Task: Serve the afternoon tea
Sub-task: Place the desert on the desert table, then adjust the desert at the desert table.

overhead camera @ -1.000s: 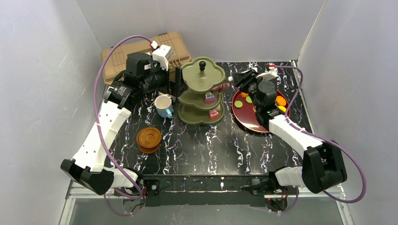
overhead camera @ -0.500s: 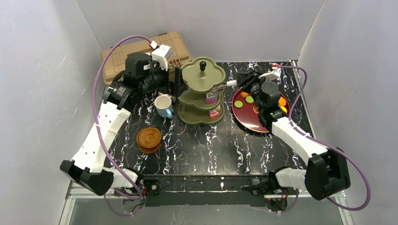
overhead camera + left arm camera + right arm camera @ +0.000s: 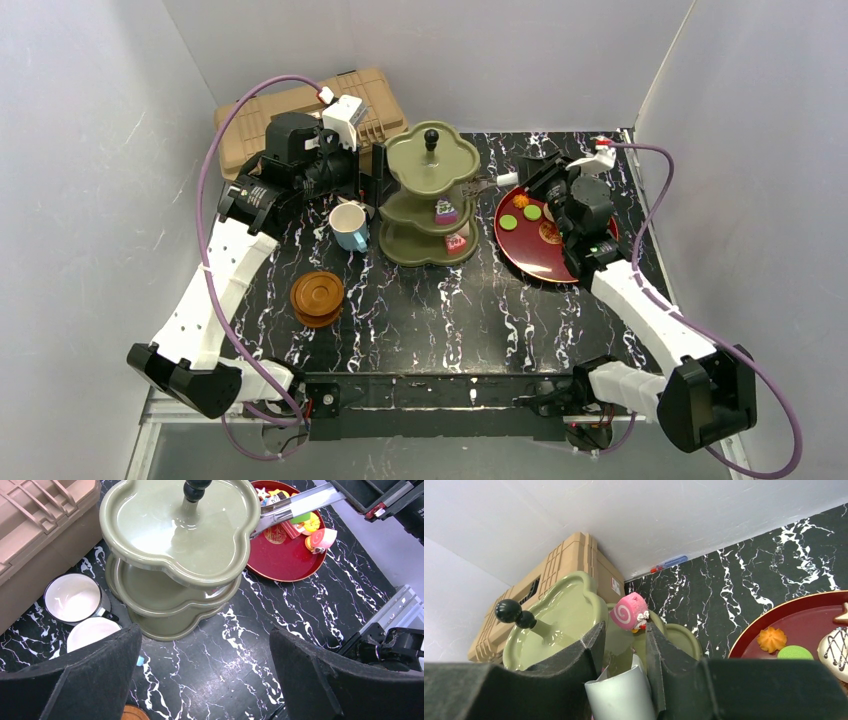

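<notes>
The stand [image 3: 410,165] sits mid-back on the table [image 3: 450,310], with the toolbox [image 3: 380,100] behind it to the left. Two mugs [image 3: 75,597] stand just left of the stand, and stacked saucers [image 3: 318,298] lie nearer the front. The tray [image 3: 530,258] lies just right of the stand, carrying cakes [image 3: 520,212]. A roll [image 3: 628,611] sits on the middle tier. Tongs [image 3: 295,505] reach over the tray's back to the stand's right edge.

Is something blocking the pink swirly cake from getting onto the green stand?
No, nothing visible is in the way. The right pincer holds silver tongs, and the pink swirly cake already sits on the green stand's middle tier, below its top tray, which is bare.
</notes>
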Controlling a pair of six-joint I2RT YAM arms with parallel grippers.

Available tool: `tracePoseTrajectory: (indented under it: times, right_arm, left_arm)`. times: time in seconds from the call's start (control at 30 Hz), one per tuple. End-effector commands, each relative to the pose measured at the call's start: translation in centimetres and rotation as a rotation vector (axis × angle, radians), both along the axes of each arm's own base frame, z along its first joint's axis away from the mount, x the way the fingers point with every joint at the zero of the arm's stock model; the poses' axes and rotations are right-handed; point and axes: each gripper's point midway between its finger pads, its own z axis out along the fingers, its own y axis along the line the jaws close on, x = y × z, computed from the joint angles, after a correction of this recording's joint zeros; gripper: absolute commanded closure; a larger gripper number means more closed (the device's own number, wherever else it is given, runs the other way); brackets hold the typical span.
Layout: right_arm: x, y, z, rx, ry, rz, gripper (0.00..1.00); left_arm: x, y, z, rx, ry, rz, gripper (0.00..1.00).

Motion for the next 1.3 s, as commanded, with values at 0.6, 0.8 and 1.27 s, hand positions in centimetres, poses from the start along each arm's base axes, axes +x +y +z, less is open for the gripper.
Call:
tracePoseTrajectory:
  times: [0.6, 0.8, 1.27]
  right_arm:
    - [4.8, -6.3, 5.0, 0.057, -0.113, -0.173, 0.99]
    - [9.1, -5.9, 4.4, 0.1, -0.132, -0.173, 0.99]
    - [17.1, -1.4, 3.0, 0.267, -0.177, -0.058, 0.99]
  left_arm:
    - [-1.2, 0.0, 1.8, -0.043, -0.031, -0.022, 0.01]
    - [-1.4, 0.1, 2.0, -0.037, -0.037, -0.029, 0.01]
    - [-2.1, 0.5, 2.2, -0.025, -0.037, -0.032, 0.01]
